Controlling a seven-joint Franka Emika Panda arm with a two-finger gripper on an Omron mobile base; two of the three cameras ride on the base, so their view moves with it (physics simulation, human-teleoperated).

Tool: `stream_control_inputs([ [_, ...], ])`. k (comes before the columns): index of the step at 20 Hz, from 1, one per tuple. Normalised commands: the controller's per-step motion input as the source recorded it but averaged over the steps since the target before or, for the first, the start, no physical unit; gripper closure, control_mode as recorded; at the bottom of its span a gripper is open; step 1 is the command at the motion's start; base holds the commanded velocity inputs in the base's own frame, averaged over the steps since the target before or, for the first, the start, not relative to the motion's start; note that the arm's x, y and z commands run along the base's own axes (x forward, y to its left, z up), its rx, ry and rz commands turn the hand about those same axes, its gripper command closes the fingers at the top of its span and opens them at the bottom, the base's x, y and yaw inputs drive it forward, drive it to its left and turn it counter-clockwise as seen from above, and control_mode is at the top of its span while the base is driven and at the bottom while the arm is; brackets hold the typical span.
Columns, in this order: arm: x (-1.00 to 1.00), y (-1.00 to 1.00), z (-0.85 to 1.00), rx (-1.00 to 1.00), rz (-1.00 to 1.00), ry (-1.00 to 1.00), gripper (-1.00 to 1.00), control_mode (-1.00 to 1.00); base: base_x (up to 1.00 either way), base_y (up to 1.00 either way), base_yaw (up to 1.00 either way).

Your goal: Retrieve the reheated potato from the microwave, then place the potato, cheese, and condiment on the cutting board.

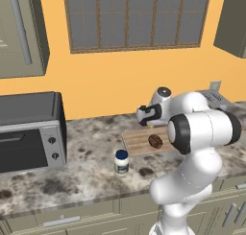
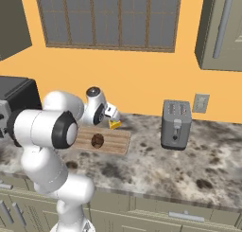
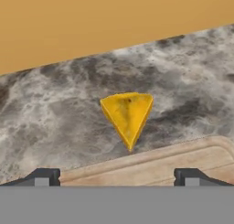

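Above the back edge of the cutting board, we saw the gripper hanging with its jaws spread wide and nothing between them, its two dark fingertips far apart at the bottom of the hand view. It pointed toward the cheese, a yellow wedge that lay on the bare worktop just past the board's rear edge, its tip turned toward the board and not quite touching it as far as we could tell. In the right base view the gripper sat just above that wedge, near the board's far corner.

The potato lay on the board, roughly at its middle; we saw it there from the right side too. The condiment stood upright on the worktop off the board's front left corner, close to the worktop's front edge and apart from the board.

The worktop was mottled grey and brown stone. Toward its left end stood a grey toaster oven with two knobs; toward its right end a grey toaster stood near the back wall, below a wall socket. The wall was orange, with a wide wood-framed window over the worktop and olive cabinets at either side. Olive drawer fronts with bar handles ran below the front edge.
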Motion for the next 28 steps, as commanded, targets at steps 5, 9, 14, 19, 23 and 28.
stream_control_inputs([
  [5,0.28,-0.08,-0.17,0.00,-0.01,0.08,-1.00,-1.00,0.00,0.00,0.00],
  [9,0.25,-0.13,-0.28,0.02,0.00,0.09,-1.00,-1.00,0.00,0.00,0.00],
  [14,0.41,-0.11,-0.39,0.03,0.00,0.10,-1.00,-1.00,0.00,0.00,0.00],
  [19,0.47,-0.02,-0.38,0.01,0.00,0.04,-1.00,-1.00,0.00,0.00,0.00],
  [23,0.28,-0.07,-0.29,0.00,0.00,0.03,-1.00,-1.00,0.00,0.00,0.00],
  [28,0.18,-0.08,-0.36,0.00,0.00,0.06,-1.00,-1.00,0.00,0.00,0.00],
])
